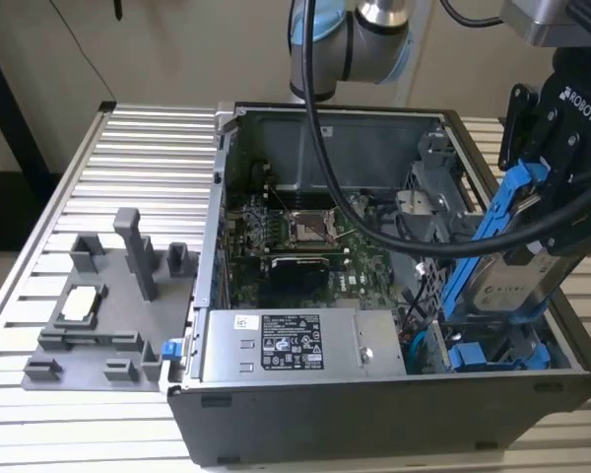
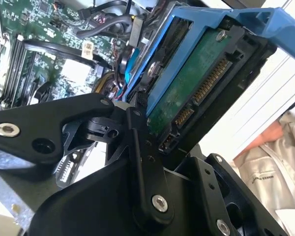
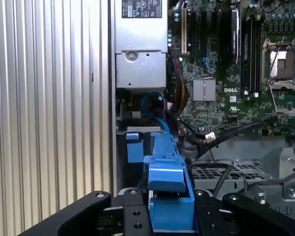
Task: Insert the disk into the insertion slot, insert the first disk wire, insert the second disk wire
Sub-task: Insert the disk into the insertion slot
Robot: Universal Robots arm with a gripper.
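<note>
Exterior view, at about 3 o'clock: the tool [image 1: 544, 212] is seen clenched on the disk [image 1: 517, 281], gripped by its bright blue carrier frame. The disk is held steeply tilted above the open computer case [image 1: 374, 110], its lower end hanging over the insertion slot [image 1: 428, 284]. It is not yet seated there. The tilt is judged to be chosen so that the leading edge can be fed down into the bay alongside the perforated wall.

In the first wrist view the tool [image 3: 169, 212] is seen straddling the blue frame of the disk [image 3: 167, 174], one finger on each side, with the perforated metal of the insertion slot [image 3: 221, 172] just beyond. In the second wrist view the green circuit side of the disk [image 2: 196, 83] is turned to the camera. Its connector edge is kept at the tool's end and is bare of plugs, so no wire has been attached. That end is judged to be left outward so the wires can reach it.

Just below the disk, at about 4 o'clock, another blue carrier [image 1: 492, 353] sits in the case. At 6 o'clock lies the large silver box [image 1: 295, 345], bearing a black printed label with white symbols. Print is also carried on the tool's black housing and on the disk's white label. The motherboard [image 1: 305, 236] lies at the centre. At 9 o'clock a grey fixture [image 1: 108, 296] rests on the ribbed bench [image 1: 128, 148].
</note>
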